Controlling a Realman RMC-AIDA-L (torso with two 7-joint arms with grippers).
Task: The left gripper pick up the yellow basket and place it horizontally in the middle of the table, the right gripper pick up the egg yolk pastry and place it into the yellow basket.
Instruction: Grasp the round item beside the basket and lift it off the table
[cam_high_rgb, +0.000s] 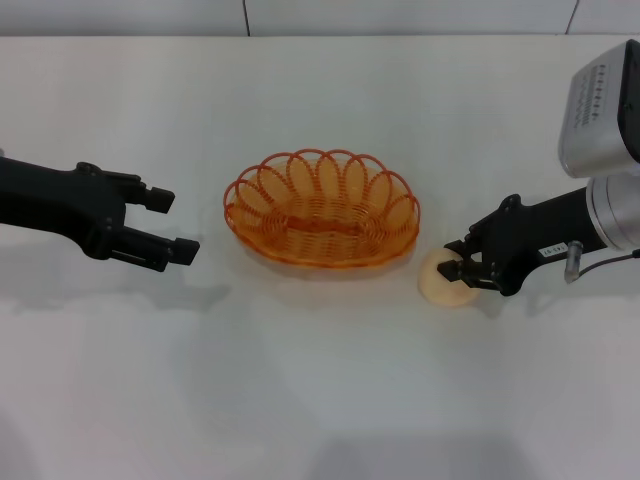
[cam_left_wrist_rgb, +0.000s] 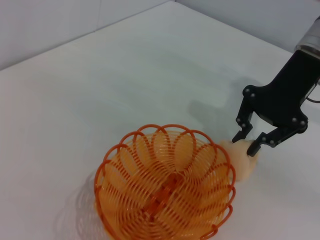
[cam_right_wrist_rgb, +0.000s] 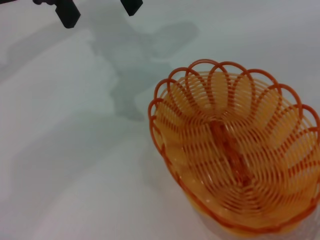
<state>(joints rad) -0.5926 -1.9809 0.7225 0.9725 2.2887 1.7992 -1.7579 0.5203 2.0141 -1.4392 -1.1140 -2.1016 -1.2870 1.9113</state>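
Note:
The yellow basket (cam_high_rgb: 320, 210) lies lengthwise across the middle of the white table (cam_high_rgb: 320, 400) and is empty; it also shows in the left wrist view (cam_left_wrist_rgb: 165, 195) and the right wrist view (cam_right_wrist_rgb: 235, 155). My left gripper (cam_high_rgb: 175, 225) is open and empty, a short way to the basket's left, and shows far off in the right wrist view (cam_right_wrist_rgb: 100, 7). The egg yolk pastry (cam_high_rgb: 440, 285) sits on the table just right of the basket. My right gripper (cam_high_rgb: 458, 265) is closing on the pastry's top, as the left wrist view shows (cam_left_wrist_rgb: 245, 144), with the pastry (cam_left_wrist_rgb: 242, 165) beside the basket's rim.
The table's far edge meets a pale wall at the back. Bare tabletop lies in front of the basket and both arms.

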